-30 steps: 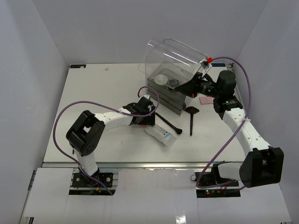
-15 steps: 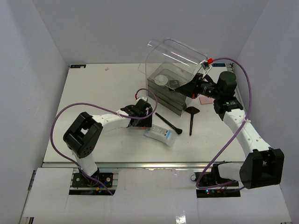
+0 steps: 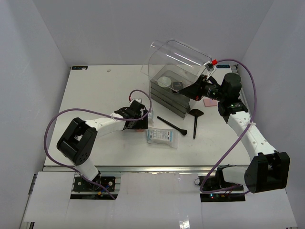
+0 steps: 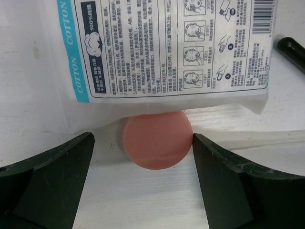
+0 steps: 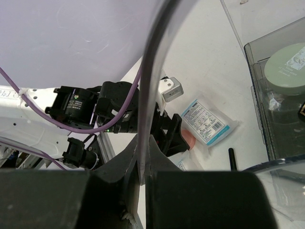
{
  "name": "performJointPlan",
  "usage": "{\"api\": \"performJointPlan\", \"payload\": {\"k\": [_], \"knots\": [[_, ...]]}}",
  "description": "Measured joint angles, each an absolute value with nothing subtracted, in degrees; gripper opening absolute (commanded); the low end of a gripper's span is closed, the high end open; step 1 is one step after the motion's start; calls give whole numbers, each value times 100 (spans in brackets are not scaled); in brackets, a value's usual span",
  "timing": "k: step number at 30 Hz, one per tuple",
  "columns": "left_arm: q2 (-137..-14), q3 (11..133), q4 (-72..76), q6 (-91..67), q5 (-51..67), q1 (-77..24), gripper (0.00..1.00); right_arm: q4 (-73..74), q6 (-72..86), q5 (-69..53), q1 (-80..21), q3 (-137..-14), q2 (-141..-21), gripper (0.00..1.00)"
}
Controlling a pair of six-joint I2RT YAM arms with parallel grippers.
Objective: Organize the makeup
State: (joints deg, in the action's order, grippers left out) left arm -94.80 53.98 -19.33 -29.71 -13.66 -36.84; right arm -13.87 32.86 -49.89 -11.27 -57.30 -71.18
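Puff (image 4: 157, 140): round, pink, smooth-faced

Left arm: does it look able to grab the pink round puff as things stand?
Probably yes: the open left claw straddles the pink round puff; only the sachet overlaps its far edge.
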Motion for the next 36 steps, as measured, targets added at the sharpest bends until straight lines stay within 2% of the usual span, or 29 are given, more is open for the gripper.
{"api": "performJointPlan", "payload": {"k": [8,14,19,24,26,28,32,36], "knots": [[-9483,5398,-1903,-2937,-965,-3645,91,-1387,3287,-4989,-1127,-5729,-7118,8],[-9586,5452,-1878,-2897,-879,-3645,76,-1389,3287,-4989,-1127,-5728,-7118,8],[-9612,5463,-1878,-2889,-961,-3645,72,-1389,3288,-4989,-1125,-5728,-7118,8],[-9614,5462,-1887,-2884,-1063,-3645,61,-1389,3291,-4991,-1122,-5728,-7118,8],[-9614,5461,-1884,-2873,-1075,-3645,47,-1389,3292,-4991,-1122,-5728,-7118,8],[-9612,5455,-1874,-2872,-1074,-3645,40,-1390,3293,-4991,-1122,-5728,-7118,8],[-9432,5244,-1683,-2886,-870,-3643,37,-1391,3293,-4992,-1122,-5728,-7118,8],[-8601,4696,-1376,-3018,-479,-3642,35,-1391,3293,-4993,-1122,-5728,-7118,8]]}}
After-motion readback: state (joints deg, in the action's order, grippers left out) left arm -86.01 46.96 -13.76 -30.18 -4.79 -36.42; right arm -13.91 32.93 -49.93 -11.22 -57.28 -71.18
